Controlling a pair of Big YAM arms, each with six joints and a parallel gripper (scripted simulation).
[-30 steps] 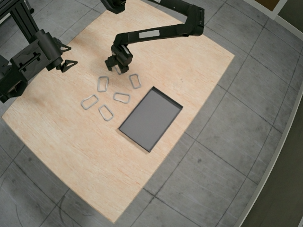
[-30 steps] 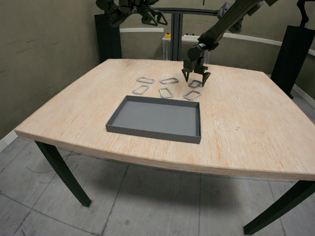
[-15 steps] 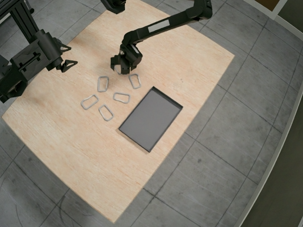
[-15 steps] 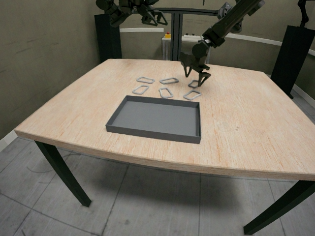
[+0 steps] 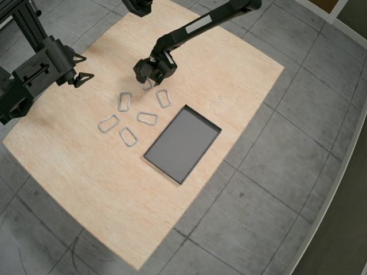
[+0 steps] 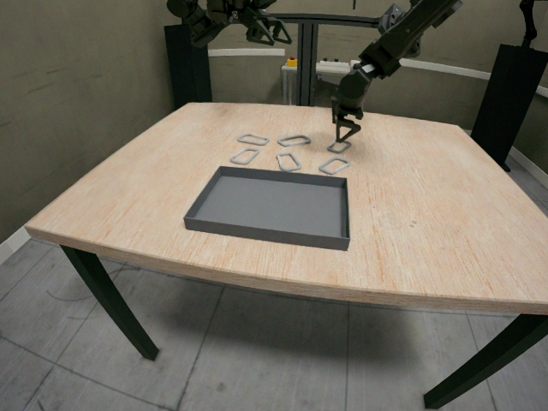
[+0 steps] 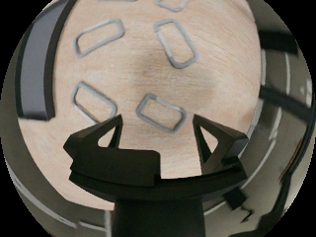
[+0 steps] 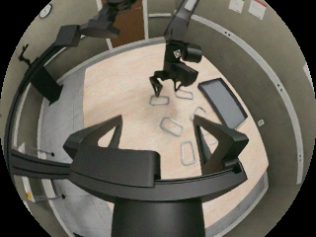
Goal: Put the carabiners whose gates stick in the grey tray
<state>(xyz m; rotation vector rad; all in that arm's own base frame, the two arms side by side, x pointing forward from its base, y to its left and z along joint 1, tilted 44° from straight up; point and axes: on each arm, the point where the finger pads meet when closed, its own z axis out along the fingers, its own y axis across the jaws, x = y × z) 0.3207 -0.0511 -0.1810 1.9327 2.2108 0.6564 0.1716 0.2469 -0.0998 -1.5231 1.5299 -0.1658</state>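
Several grey metal carabiners lie flat in a loose cluster on the wooden table, all outside the grey tray (image 5: 182, 142). My left gripper (image 5: 147, 80) is open and hovers just above the rearmost carabiner (image 5: 146, 85). In the left wrist view that carabiner (image 7: 161, 114) lies on the table between and below the spread fingers, apart from them. My right gripper (image 5: 81, 68) is open and empty, raised high off to the side of the table. The tray (image 6: 271, 206) is empty.
The other carabiners lie near the tray's far edge: one (image 5: 163, 98) close to its corner, one (image 5: 147, 118), one (image 5: 125, 101), one (image 5: 108, 122) and one (image 5: 128, 136). A black frame post (image 6: 306, 62) stands behind the table.
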